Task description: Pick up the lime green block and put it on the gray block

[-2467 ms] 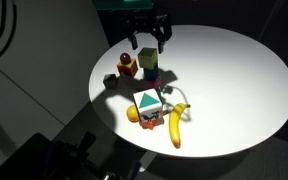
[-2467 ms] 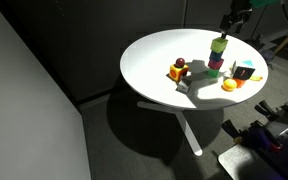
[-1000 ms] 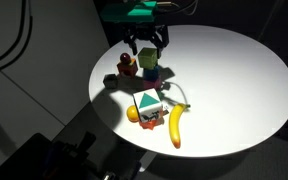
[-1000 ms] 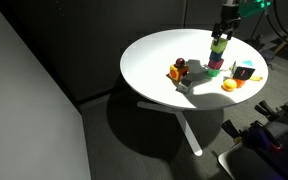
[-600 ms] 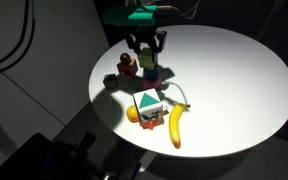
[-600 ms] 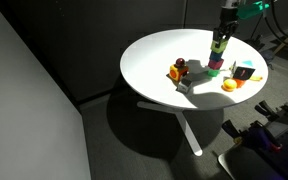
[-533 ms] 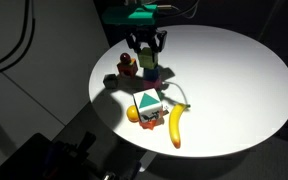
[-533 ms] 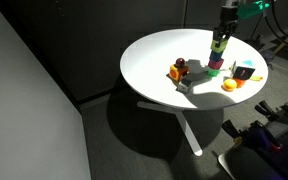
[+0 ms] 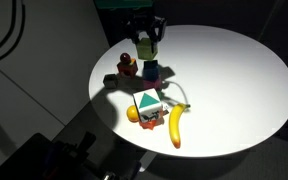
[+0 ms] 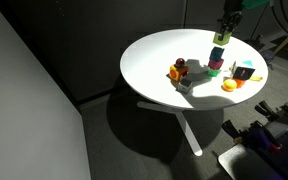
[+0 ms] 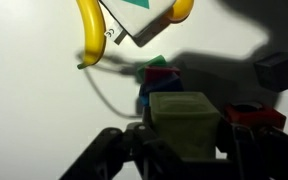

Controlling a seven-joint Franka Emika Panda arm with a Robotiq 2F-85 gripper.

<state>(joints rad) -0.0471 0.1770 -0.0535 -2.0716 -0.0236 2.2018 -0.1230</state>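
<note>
Gripper (image 9: 145, 46) pinches the lime green block (image 11: 184, 122) and holds it above the white table (image 9: 234, 70), upper centre in an exterior view. In the wrist view the gray block (image 11: 280, 70) lies up and right of the held block; judged, the transfer runs that way

Likely a lab: round white table (image 9: 234, 80) among dark wall panels (image 10: 34, 90) and rig equipment (image 10: 269, 135).

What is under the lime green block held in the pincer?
Below the lime green block stands a short stack of coloured blocks, apart from it. In the wrist view the block covers part of that stack.
</note>
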